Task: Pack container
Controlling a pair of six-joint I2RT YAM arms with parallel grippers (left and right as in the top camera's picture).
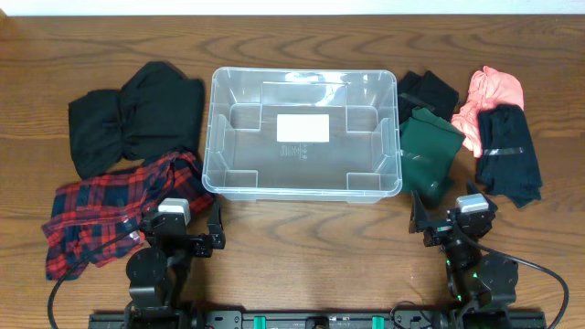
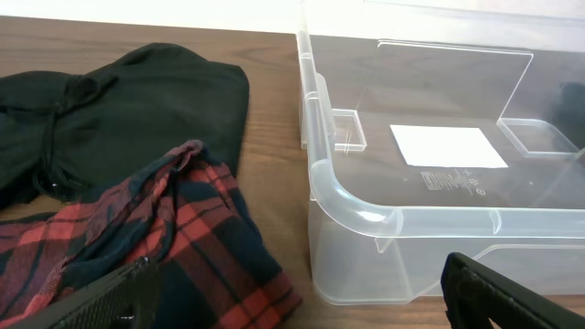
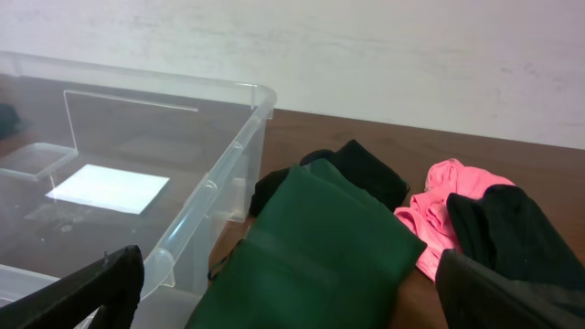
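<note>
The clear plastic container (image 1: 302, 185) sat empty in the middle of the wooden surface (image 1: 311, 245), between two heaps of clothes. It looked light, stiff and smooth, so probably slippery. Its rolled rim and rounded corners seemed the surest places to take hold. To its left lay a soft black garment (image 1: 137, 114) and a crumpled red plaid shirt (image 1: 114, 206), to its right a folded dark green cloth (image 1: 430, 151) and a pink garment (image 1: 489, 96). The left gripper (image 1: 183, 230) and right gripper (image 1: 454, 222) waited with fingers spread wide, holding nothing.
</note>
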